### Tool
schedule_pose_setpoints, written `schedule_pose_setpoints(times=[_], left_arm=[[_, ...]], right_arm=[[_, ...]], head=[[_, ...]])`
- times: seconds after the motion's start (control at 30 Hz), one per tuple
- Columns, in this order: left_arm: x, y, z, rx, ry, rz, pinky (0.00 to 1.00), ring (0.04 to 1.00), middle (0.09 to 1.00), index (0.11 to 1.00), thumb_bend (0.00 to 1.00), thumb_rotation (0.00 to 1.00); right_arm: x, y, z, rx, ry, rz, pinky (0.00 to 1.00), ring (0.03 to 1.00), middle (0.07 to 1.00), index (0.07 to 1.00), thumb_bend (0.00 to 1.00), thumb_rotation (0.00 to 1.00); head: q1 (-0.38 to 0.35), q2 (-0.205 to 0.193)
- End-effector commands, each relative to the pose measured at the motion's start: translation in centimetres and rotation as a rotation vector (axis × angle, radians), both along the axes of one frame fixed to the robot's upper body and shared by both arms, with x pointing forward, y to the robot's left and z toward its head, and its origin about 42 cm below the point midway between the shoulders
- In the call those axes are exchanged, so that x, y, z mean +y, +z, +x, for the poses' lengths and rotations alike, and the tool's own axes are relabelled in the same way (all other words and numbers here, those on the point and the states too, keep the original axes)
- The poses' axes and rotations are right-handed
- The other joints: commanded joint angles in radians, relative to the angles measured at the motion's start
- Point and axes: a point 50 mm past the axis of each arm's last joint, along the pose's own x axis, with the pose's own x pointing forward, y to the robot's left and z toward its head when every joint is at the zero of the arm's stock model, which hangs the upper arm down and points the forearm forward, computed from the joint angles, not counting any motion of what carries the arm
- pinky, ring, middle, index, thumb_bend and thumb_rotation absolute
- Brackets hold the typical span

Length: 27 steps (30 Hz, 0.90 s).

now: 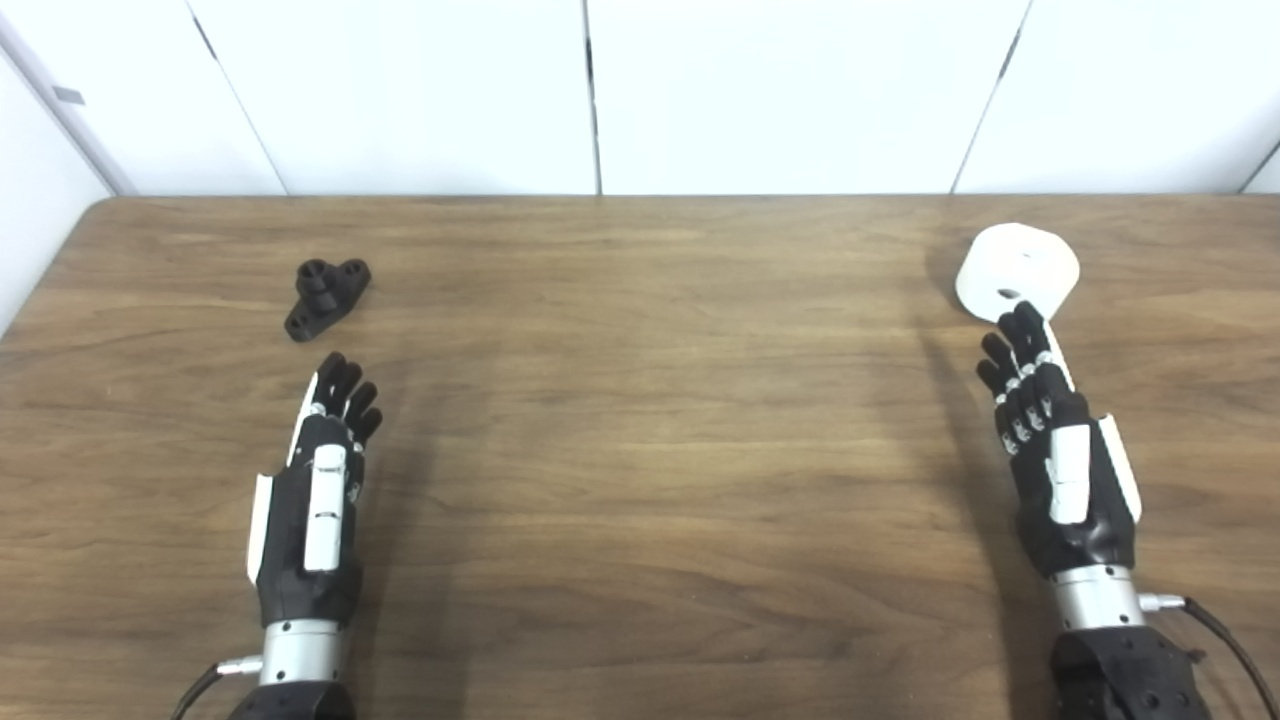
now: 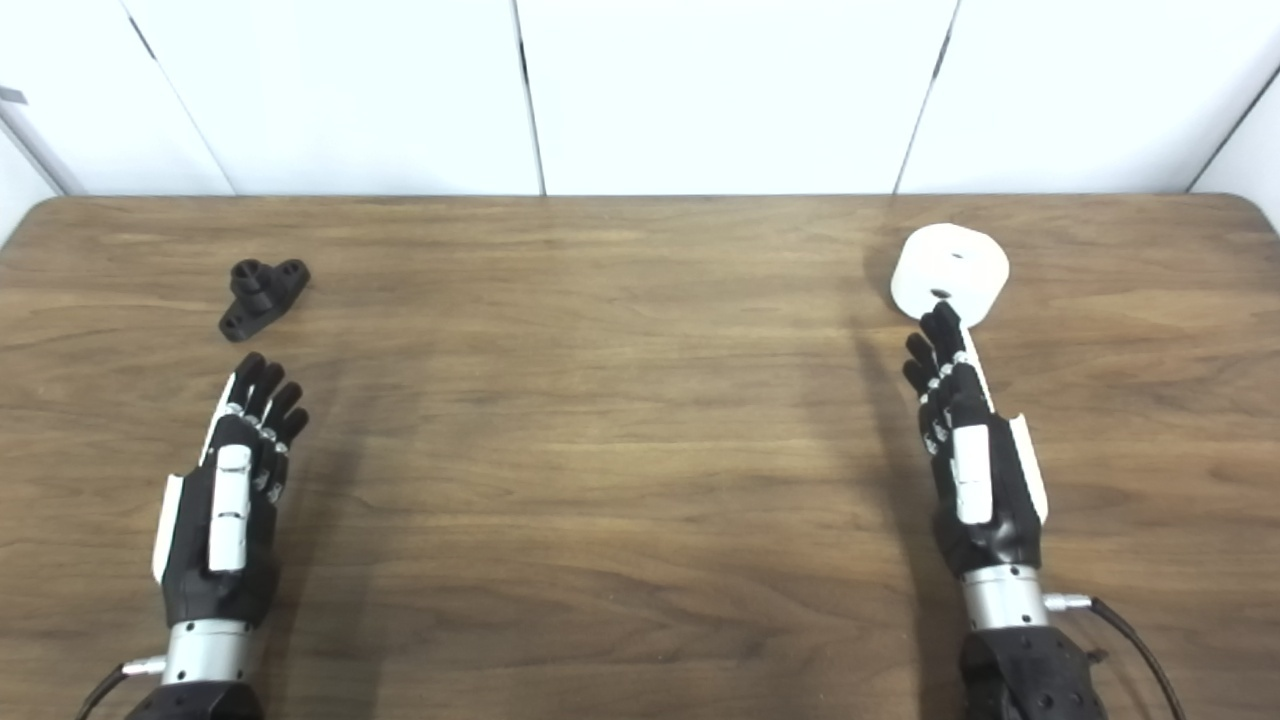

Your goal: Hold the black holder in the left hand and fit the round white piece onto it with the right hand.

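Hands are sitting nearest the front edge, both empty with fingers extended and a little apart: the left hand [image 1: 320,470] is lying toward the front-left part of the counter [image 1: 640,450], the right hand [image 1: 1050,440] toward the front-right. Farther back, the holder [image 1: 326,296] is resting just beyond the left fingertips, apart from them, near the left edge and toward the back-left corner; it is lying on its flat base with a short boss sticking up. Toward the back-right corner, the white piece [image 1: 1018,270] is lying flat, hole upward, with the right fingertips overlapping its near rim; whether they are touching it cannot be told. Neither part is being held yet, so the step in hand looks like the reach and grasp. Doing it well probably means the left hand is closing on the base's ends, leaving the boss clear and pointing up or toward the right hand. The right hand is best wrapping the piece by its rim, keeping the hole uncovered. Because the piece is round, it could roll or slide toward the back edge if nudged.
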Motion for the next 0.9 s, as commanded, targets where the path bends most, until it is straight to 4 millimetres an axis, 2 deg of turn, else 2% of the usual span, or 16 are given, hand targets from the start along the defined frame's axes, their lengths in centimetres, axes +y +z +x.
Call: schedule_pose_setpoints(times=[0.0, 0.33, 0.43, 0.6, 0.87], left_arm=[[-1.9, -0.2, 0.2, -0.029, 0.013, -0.053, 0.95, 0.95, 0.969, 0.968, 0.46, 0.83], [-1.8, -0.3, 0.2, -0.028, 0.014, -0.042, 0.96, 0.95, 0.968, 0.965, 0.47, 0.82], [-2.0, -0.2, 0.1, -0.026, 0.019, -0.039, 0.94, 0.94, 0.96, 0.958, 0.48, 0.81], [-2.7, -0.7, -0.1, -0.018, 0.023, -0.032, 0.95, 0.926, 0.951, 0.954, 0.46, 0.81], [-3.7, -1.9, -0.5, -0.023, 0.022, -0.01, 0.94, 0.924, 0.938, 0.947, 0.46, 0.81]], right_arm=[[-0.5, -1.4, -0.9, 0.03, -0.003, -0.01, 0.98, 0.966, 0.979, 0.983, 0.66, 0.98], [-0.5, -1.4, -1.0, 0.036, -0.004, -0.014, 0.98, 0.968, 0.982, 0.987, 0.65, 0.99], [-0.6, -1.5, -1.0, 0.036, -0.002, -0.011, 0.98, 0.971, 0.983, 0.99, 0.65, 0.99], [-1.2, -2.1, -1.3, 0.047, -0.002, -0.017, 1.0, 0.973, 0.981, 0.989, 0.66, 0.99], [-2.1, -3.2, -1.6, 0.051, 0.005, -0.009, 1.0, 0.976, 0.99, 0.997, 0.66, 0.98]], head=[[0.0, 0.001], [0.004, 0.001], [0.022, -0.011], [0.098, -0.072], [0.174, -0.139]])
